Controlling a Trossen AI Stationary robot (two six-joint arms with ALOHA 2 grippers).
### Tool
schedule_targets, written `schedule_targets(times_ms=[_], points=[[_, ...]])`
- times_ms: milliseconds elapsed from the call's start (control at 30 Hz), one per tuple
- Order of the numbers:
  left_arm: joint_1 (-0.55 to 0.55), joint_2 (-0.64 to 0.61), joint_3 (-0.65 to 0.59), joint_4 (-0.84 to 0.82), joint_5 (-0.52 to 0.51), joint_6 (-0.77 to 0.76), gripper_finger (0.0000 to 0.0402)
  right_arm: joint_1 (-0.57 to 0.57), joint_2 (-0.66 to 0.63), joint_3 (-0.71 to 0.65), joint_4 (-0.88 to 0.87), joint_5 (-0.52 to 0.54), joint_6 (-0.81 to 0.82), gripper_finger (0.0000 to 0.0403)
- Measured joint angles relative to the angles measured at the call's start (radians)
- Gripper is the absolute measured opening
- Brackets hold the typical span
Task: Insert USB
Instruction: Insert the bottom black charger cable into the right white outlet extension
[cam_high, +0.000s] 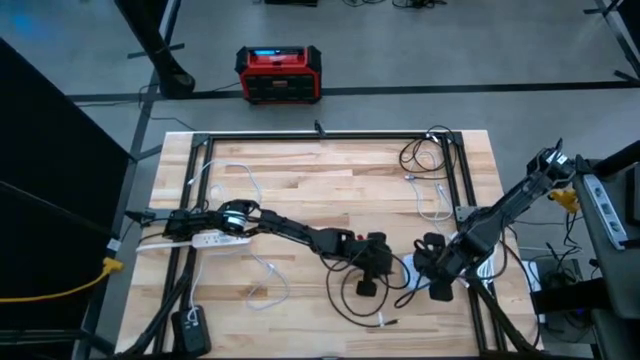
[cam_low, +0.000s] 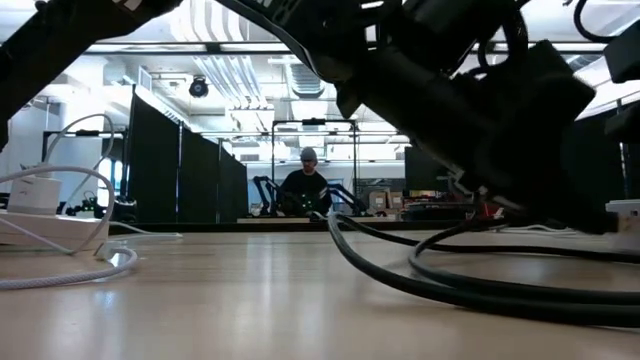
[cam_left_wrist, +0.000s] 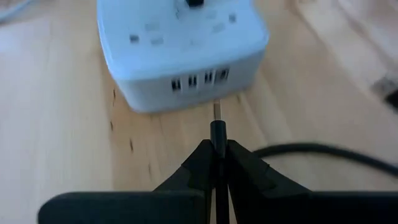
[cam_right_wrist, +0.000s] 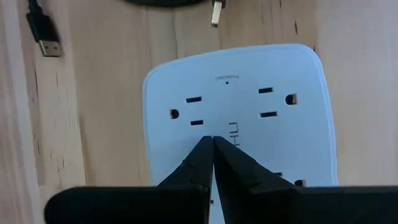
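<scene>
Between my left gripper's (cam_left_wrist: 217, 163) fingers sits the black USB plug (cam_left_wrist: 217, 134), pinched tight, its metal tip pointing at the row of USB ports on the end face of the white power strip (cam_left_wrist: 180, 50). By my reading the tip is just short of the ports and a little off to one side of the slot I want, so nothing is inserted yet. The black cable (cam_left_wrist: 323, 151) trails off across the wooden tabletop (cam_left_wrist: 56, 124) beside it.

Over the power strip's flat outlet face, my right gripper (cam_right_wrist: 212, 146) is pressed together with nothing between its fingers, its tips down on or just above the white plastic; I take it to be steadying the strip. A second loose USB plug (cam_right_wrist: 43, 34) lies on the wood nearby.

From above, both arms meet near the tabletop's front right. The grasp and lining up look done; what is left is a small sideways correction and the push in.
</scene>
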Motion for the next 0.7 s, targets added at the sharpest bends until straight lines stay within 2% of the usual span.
schedule_targets(times_ms=[100, 233, 567, 700], points=[[-0.006, 0.000, 0.000, 0.025, -0.027, -0.031, 0.0022, 0.000, 0.003, 0.000, 0.001, -0.001, 0.000, 0.0000], [-0.015, 0.000, 0.000, 0.024, -0.125, -0.051, 0.0022, 0.000, -0.017, -0.004, 0.003, -0.001, 0.000, 0.0000], [-0.018, 0.009, -0.005, 0.045, -0.133, -0.062, 0.0022, 0.000, -0.036, -0.006, 0.001, 0.000, 0.001, 0.0000], [-0.018, 0.009, -0.011, 0.058, -0.166, -0.062, 0.0022, -0.002, -0.036, -0.006, 0.001, 0.001, 0.001, 0.0000]])
